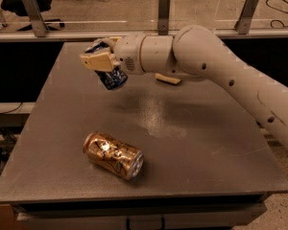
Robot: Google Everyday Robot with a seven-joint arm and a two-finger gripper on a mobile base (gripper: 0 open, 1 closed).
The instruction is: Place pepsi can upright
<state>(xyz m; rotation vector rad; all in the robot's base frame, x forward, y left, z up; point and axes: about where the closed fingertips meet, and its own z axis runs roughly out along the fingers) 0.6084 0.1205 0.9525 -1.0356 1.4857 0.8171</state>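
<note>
**Pepsi can held off the table, tilted, in a clenched gripper**

The robot's 1 arm (pixel 216 66) – thick, white, jointed – reaches in from the right edge and crosses the far half of the flat grey rectangular table (pixel 192 143). At its end the two-finger gripper with beige fingers (pixel 102 61) sits over the far left part of the tabletop, clear of the surface. Its fingers are clamped on the small dark blue aluminium pepsi can with white and silver markings (pixel 114 78).

The can hangs in the air, touching nothing but the gripper. It is tilted, not upright: its lower end points down and to the right below the beige fingers, and a bit of its other end shows above them to the left. The fingers cover most of its middle. A soft shadow lies on the table to the right of and below the can.

Well apart from it, toward the near left of the table, a larger dented gold-brown drink can (pixel 114 155) lies on its side, its silver end facing the near right.

Just behind the arm, on the far middle of the table, a pale yellow flat sponge-like piece (pixel 169 79) rests on the surface – the arm hides most of it.
</note>
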